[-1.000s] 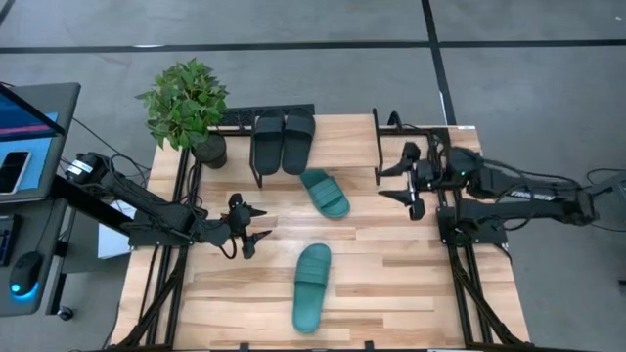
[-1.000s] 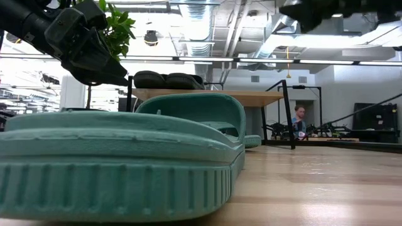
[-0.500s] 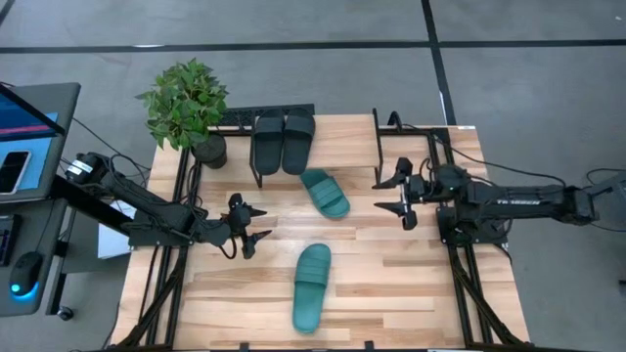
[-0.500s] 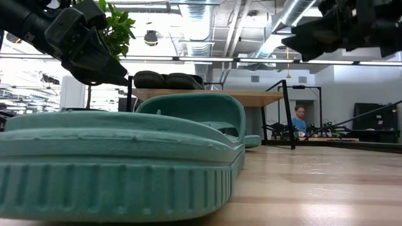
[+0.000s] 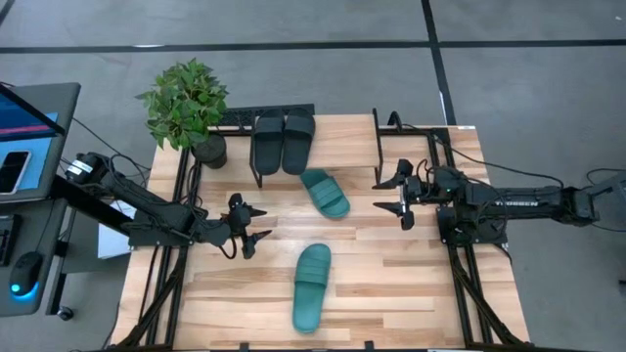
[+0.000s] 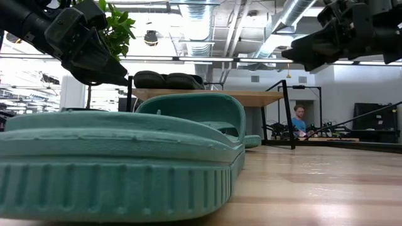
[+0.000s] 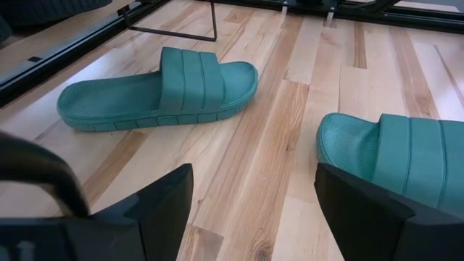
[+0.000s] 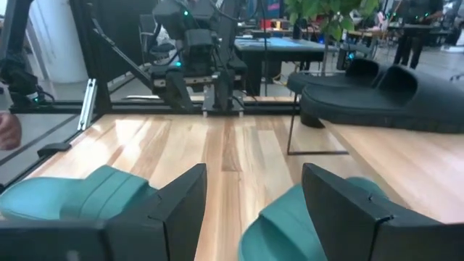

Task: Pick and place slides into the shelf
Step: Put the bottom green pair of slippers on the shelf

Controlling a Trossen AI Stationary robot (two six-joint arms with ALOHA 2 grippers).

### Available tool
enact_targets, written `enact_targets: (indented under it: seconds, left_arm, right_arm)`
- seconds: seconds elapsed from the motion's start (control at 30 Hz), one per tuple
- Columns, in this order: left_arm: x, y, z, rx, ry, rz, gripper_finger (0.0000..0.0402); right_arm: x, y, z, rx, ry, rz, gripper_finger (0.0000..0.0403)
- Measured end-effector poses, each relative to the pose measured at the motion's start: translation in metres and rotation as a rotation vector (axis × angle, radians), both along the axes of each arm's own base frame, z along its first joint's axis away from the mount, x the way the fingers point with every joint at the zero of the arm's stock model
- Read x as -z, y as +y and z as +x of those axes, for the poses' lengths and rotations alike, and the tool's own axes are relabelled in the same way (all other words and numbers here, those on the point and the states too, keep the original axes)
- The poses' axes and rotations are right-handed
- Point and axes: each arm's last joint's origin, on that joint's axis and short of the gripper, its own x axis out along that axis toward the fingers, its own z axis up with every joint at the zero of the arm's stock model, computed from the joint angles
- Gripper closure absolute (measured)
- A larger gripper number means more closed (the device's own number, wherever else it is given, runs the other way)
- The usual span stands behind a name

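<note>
Slides: two black slides [image 5: 283,140] sit on the shelf [image 5: 318,136] at the worktop's far edge, while two teal slides [image 5: 324,193] [image 5: 312,286] lie mid-table and toward the near edge. The left gripper [image 5: 256,226] hovers near the left edge, jaws wide open and empty, both teal slides ahead of it. The right gripper [image 5: 388,194] hovers toward the right edge, jaws spread and empty, just beside the mid-table teal slide.

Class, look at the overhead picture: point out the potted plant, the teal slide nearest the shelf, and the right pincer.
potted plant [image 5: 184,101], high view, on its leaves.
teal slide nearest the shelf [image 5: 324,192], high view, on its strap.
right pincer [image 5: 384,196], high view, midway between its open fingertips.
</note>
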Motion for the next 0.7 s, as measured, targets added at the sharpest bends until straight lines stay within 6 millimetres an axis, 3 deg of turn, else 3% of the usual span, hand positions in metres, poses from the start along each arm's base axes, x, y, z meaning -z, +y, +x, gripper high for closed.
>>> enact_targets:
  seconds: [0.7]
  left_arm:
    - [0.0, -0.0001, 0.0, 0.0, 0.0, 0.0, 0.0127]
  right_arm:
    - [0.0063, 0.0006, 0.0007, -0.004, 0.062, 0.057, 0.0188]
